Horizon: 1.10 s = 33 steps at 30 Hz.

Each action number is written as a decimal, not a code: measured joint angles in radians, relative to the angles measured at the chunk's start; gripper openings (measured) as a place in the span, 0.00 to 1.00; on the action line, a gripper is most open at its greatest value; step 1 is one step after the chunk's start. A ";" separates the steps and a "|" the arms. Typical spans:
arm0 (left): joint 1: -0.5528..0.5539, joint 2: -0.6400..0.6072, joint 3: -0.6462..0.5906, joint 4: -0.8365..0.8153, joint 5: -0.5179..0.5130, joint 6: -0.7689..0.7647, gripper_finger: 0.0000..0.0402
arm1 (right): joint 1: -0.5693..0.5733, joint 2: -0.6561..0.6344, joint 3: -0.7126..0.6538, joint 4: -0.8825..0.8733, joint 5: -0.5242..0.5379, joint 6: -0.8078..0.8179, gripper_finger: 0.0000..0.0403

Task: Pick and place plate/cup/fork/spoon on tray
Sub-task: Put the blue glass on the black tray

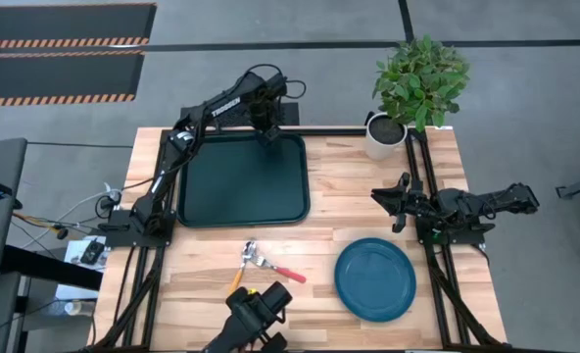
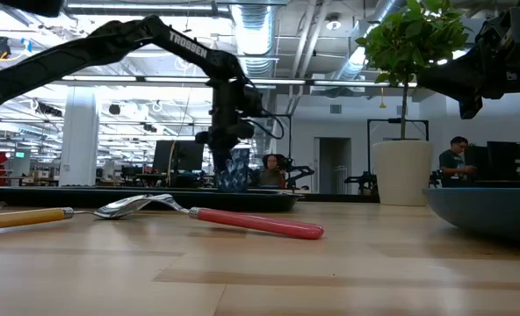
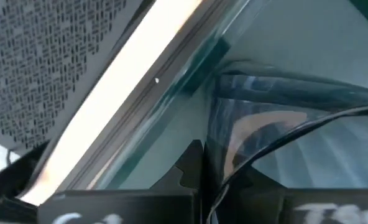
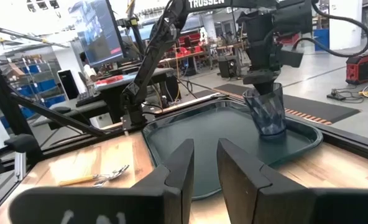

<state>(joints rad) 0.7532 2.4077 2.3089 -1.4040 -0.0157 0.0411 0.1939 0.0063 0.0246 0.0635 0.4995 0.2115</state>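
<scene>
We're in an open-plan robotics lab. Monitors (image 4: 100, 28) and workbenches (image 2: 163, 180) fill the background. Exposed ceiling ducts (image 2: 251, 26) run top centre.

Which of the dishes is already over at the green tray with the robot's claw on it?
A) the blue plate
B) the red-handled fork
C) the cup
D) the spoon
C: the left gripper grips the cup at the tray's far corner, while the plate, fork and spoon lie on the bare wood.
</scene>
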 joint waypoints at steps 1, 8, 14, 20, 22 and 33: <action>0.000 0.000 0.000 0.010 0.004 0.001 0.00 | 0.000 0.000 0.000 0.000 0.000 0.000 0.24; -0.007 0.001 0.018 0.041 0.013 0.008 0.00 | 0.000 0.000 0.000 -0.002 0.000 -0.001 0.24; -0.025 0.001 0.018 0.038 0.014 0.028 0.00 | 0.000 0.000 0.000 -0.004 0.000 -0.001 0.24; -0.039 0.001 0.012 0.051 0.016 0.038 0.00 | 0.000 0.000 0.000 -0.004 0.000 -0.001 0.24; -0.039 0.001 0.011 0.053 0.016 0.042 0.00 | 0.000 0.000 0.000 -0.004 0.000 -0.001 0.24; -0.045 0.001 0.010 0.069 0.004 0.030 0.06 | 0.000 0.000 0.000 -0.004 0.000 -0.001 0.24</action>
<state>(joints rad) 0.7085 2.4088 2.3184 -1.3347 -0.0117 0.0715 0.1938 0.0063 0.0246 0.0597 0.4995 0.2104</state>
